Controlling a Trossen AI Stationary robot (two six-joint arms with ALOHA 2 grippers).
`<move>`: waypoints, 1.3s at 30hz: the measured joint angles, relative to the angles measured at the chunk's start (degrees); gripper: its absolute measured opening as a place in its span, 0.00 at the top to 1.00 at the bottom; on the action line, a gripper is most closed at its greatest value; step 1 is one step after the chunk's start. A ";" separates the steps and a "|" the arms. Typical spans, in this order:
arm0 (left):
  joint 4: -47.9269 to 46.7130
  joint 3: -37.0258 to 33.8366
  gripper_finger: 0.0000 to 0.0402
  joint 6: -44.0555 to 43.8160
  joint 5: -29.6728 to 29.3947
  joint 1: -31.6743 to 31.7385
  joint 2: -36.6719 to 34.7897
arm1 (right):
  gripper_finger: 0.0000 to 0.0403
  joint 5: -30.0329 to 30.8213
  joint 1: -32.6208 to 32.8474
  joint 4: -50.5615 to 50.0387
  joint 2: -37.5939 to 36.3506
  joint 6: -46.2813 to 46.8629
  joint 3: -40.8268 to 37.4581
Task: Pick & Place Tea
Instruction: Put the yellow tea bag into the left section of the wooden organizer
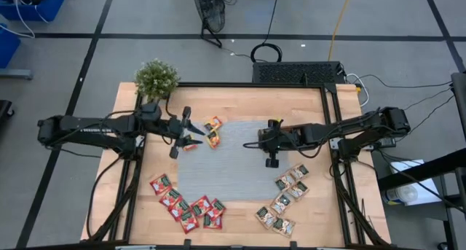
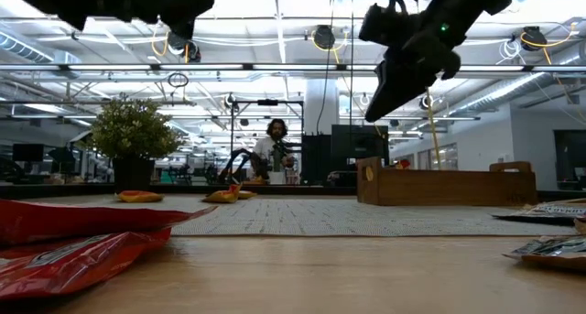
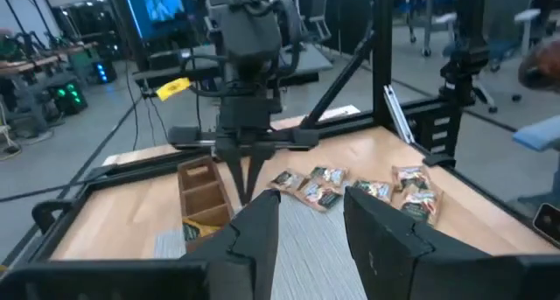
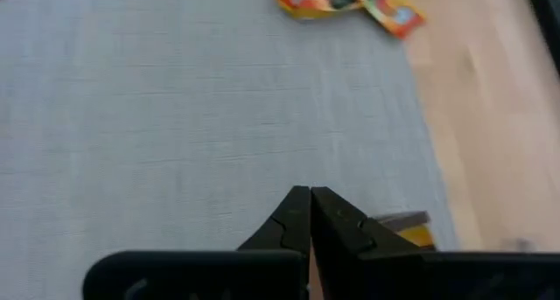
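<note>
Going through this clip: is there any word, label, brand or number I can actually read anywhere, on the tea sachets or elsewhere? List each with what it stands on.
No text can be read in any view.
Red sachets: printing shows, too small to read.
Pale and green sachets: dark label patches, too small to read.
Orange-yellow sachets: markings blurred.
Screen behind the table: blue glow only, nothing to read.

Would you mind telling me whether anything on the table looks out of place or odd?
Nothing looks damaged or spilled. The tea sachets lie in loose heaps: red ones near the front left, pale ones front right, orange ones at the grey mat's far left corner.
</note>
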 joint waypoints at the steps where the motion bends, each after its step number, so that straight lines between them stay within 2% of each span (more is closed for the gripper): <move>1: 0.88 -1.33 0.66 -0.04 -0.20 0.00 -0.19 | 1.00 -0.45 0.32 -0.04 -0.24 -0.11 0.00; 5: 3.78 -3.98 0.66 -0.17 -0.19 -0.07 -0.31 | 1.00 -2.82 2.08 0.63 -2.02 -0.40 -0.48; 9: 2.67 -4.73 0.66 -0.38 -0.20 -0.11 -0.20 | 1.00 -8.96 4.42 3.77 -5.61 -1.46 -3.07; 14: 3.07 -4.73 0.66 -2.37 -1.77 -0.13 -0.22 | 1.00 -8.84 7.12 12.02 -11.23 0.24 -9.16; 16: 3.07 -4.73 0.66 -5.45 -4.84 -0.25 -0.22 | 1.00 -8.54 7.51 14.76 -13.18 0.97 -12.38; 21: 1.81 -4.73 0.66 -9.47 -21.56 -0.11 -0.22 | 1.00 -2.55 7.43 18.72 -18.30 2.26 -19.74; 24: -0.08 -4.73 0.66 -9.24 -26.50 0.00 -0.22 | 1.00 -1.10 7.35 22.73 -20.91 2.20 -24.69; 33: 0.75 -4.73 0.66 -8.61 -27.16 -0.04 -0.22 | 1.00 -1.14 6.95 46.65 -23.64 -3.36 -37.50; 39: -2.44 -4.11 0.66 -13.27 -28.03 0.30 0.60 | 1.00 -1.14 6.96 51.33 -23.64 -3.76 -41.03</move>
